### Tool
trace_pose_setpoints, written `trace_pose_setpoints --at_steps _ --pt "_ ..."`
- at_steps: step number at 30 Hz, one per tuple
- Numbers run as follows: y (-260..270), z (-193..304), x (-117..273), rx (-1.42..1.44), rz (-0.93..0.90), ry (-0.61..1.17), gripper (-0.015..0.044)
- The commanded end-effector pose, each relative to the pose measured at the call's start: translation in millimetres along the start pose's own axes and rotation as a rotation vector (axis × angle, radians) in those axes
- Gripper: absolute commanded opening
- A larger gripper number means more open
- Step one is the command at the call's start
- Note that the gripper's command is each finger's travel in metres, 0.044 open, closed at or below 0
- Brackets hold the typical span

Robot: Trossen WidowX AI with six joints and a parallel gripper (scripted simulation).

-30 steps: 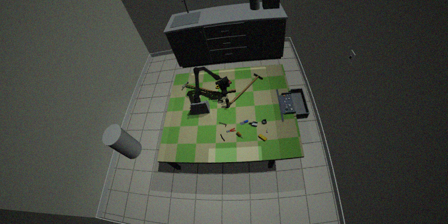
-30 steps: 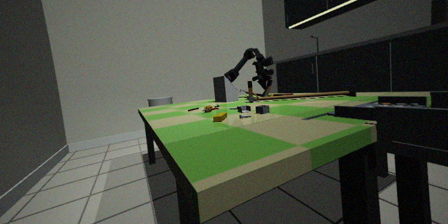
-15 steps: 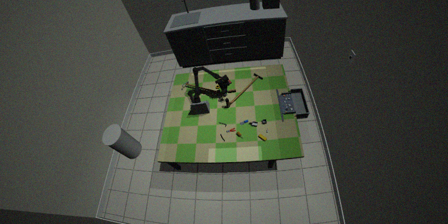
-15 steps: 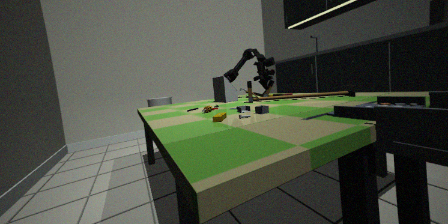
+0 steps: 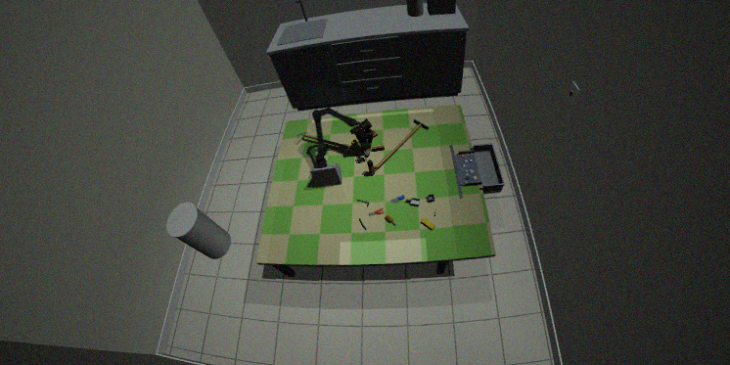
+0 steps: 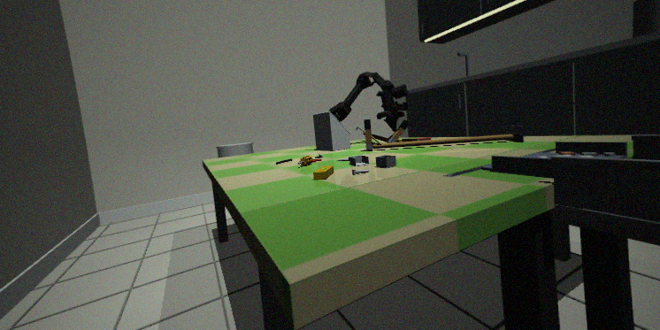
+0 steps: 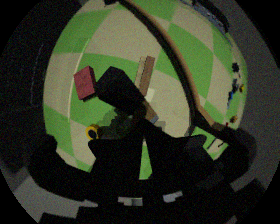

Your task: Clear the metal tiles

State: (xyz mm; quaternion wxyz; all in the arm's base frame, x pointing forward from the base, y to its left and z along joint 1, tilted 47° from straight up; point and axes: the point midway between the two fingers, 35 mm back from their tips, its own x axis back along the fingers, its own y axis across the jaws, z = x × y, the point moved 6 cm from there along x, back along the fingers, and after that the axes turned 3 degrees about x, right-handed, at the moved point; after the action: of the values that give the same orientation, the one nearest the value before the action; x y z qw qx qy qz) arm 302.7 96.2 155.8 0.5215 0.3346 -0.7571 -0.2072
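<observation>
The long scraper (image 5: 397,147) (image 6: 443,141) (image 7: 167,43), a tan pole with a dark head, lies slantwise on the checked table. My gripper (image 5: 361,157) (image 6: 395,129) is shut and hangs a little above the table beside the scraper's near end. I see nothing between its fingers. The steel bench plate (image 5: 459,179) (image 6: 538,155) lies at the table's right edge with several small metal tiles (image 5: 465,159) (image 6: 566,152) on it. The dark catch box (image 5: 496,174) (image 6: 600,180) stands against the plate's far end, past the table edge.
Small tools lie at the table's middle front, among them a yellow block (image 5: 427,224) (image 6: 323,172) and red pliers (image 5: 376,212). A red block (image 7: 84,83) and a tan bar (image 7: 145,72) lie near the gripper. A grey cylinder (image 5: 199,230) stands on the floor at left.
</observation>
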Motion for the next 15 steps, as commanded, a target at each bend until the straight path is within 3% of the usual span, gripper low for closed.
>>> trace_pose_setpoints --at_steps 1,15 --pt "10 -1 1 0.009 -0.007 -0.003 0.0000" --pt "31 -3 2 0.008 -0.011 -0.008 0.0000"
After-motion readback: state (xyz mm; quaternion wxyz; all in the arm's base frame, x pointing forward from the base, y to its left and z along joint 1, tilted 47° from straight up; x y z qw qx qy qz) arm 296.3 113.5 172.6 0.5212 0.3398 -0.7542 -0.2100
